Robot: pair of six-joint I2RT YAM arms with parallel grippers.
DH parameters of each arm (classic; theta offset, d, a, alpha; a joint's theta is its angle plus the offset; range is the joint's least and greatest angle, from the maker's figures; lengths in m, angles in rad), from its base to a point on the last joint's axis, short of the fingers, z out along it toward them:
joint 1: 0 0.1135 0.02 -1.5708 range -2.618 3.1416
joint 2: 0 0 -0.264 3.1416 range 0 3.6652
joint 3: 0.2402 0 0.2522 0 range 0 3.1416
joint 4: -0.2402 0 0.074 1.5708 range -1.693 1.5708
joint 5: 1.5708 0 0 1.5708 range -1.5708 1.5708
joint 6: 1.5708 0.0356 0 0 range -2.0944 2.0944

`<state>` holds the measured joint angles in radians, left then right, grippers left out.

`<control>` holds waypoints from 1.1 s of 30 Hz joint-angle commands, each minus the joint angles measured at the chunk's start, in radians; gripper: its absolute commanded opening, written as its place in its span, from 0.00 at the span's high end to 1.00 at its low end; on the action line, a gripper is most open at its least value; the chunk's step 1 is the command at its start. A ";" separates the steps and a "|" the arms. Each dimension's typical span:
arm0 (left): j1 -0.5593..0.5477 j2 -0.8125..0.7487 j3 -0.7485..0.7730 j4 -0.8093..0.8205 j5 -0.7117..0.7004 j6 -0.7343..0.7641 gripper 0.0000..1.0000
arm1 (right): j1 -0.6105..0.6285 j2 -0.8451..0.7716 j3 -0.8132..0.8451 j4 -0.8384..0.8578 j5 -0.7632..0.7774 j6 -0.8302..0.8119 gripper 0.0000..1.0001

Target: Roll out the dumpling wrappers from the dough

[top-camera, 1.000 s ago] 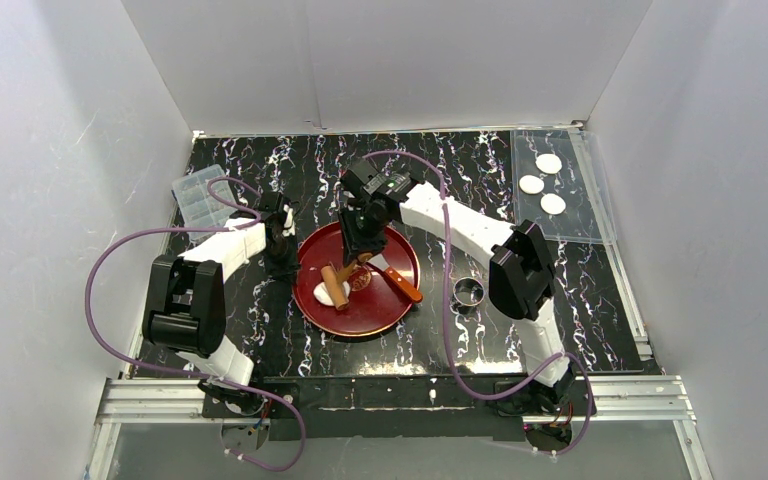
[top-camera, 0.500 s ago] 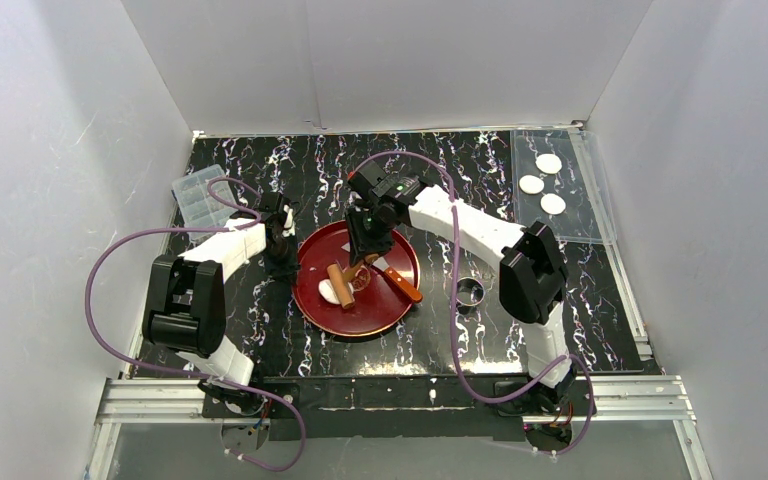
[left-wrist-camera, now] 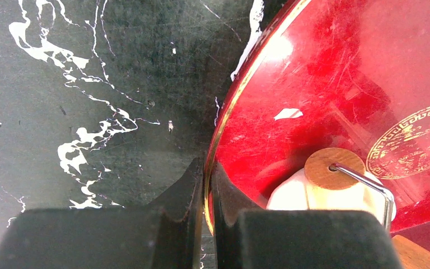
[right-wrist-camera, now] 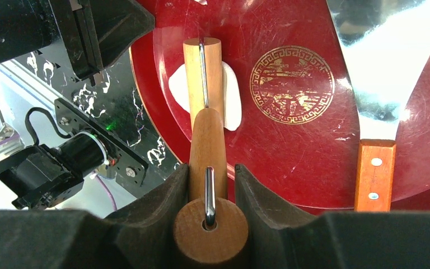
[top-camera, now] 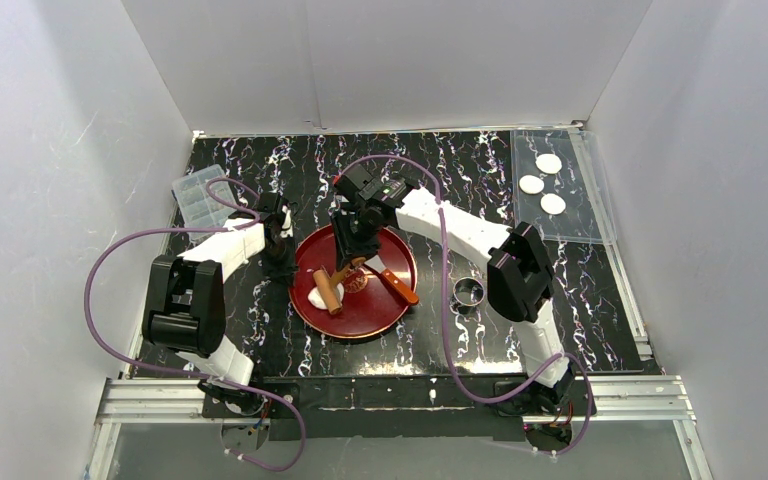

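The dough (top-camera: 316,297) is a small flattened white patch on the left side of the red plate (top-camera: 380,312). A wooden roller (top-camera: 330,290) lies across it. My right gripper (top-camera: 346,262) is shut on the roller's handle (right-wrist-camera: 208,148), and the barrel (right-wrist-camera: 202,73) rests on the dough (right-wrist-camera: 233,103). At the plate's left edge my left gripper (top-camera: 280,262) is shut on the gold rim (left-wrist-camera: 208,185), with the dough (left-wrist-camera: 294,193) and the roller's end (left-wrist-camera: 327,168) just inside. Three round dumpling wrappers (top-camera: 531,184) lie at the back right.
A scraper with an orange handle (top-camera: 401,287) lies on the plate's right side, its blade (right-wrist-camera: 381,56) shiny. A small metal ring (top-camera: 469,293) stands right of the plate. The wrappers sit on a clear sheet (top-camera: 580,215). A clear plastic box (top-camera: 200,195) is at the back left.
My right arm pushed the roller a little to the right, then drew it back left over the dough. My left gripper kept its hold on the plate's rim.
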<state>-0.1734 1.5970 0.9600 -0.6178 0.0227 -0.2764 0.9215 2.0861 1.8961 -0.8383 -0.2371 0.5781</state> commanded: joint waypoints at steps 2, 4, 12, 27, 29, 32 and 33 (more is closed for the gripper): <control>-0.003 -0.029 0.014 0.004 -0.041 0.016 1.00 | 0.020 0.049 0.001 0.003 -0.027 0.009 0.99; -0.003 -0.028 0.017 0.003 -0.049 0.018 1.00 | 0.020 0.066 0.019 -0.004 -0.040 0.014 0.99; -0.003 -0.049 0.009 0.011 -0.048 0.022 1.00 | 0.023 0.112 0.075 -0.009 -0.073 0.026 0.99; -0.002 -0.053 0.006 0.015 -0.045 0.025 1.00 | -0.083 -0.064 -0.183 0.001 0.044 -0.018 0.99; -0.002 -0.051 0.003 0.016 -0.041 0.023 1.00 | -0.073 -0.047 -0.167 0.022 0.020 0.006 0.99; -0.002 -0.044 0.006 0.015 -0.040 0.023 1.00 | -0.057 -0.012 -0.104 0.028 -0.023 0.038 0.99; -0.003 -0.042 0.005 0.015 -0.039 0.023 1.00 | -0.048 -0.004 -0.081 0.028 -0.028 0.041 0.99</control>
<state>-0.1726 1.5970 0.9543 -0.6029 0.0128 -0.2543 0.8467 2.0224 1.7523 -0.7620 -0.2981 0.6086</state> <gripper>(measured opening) 0.034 0.404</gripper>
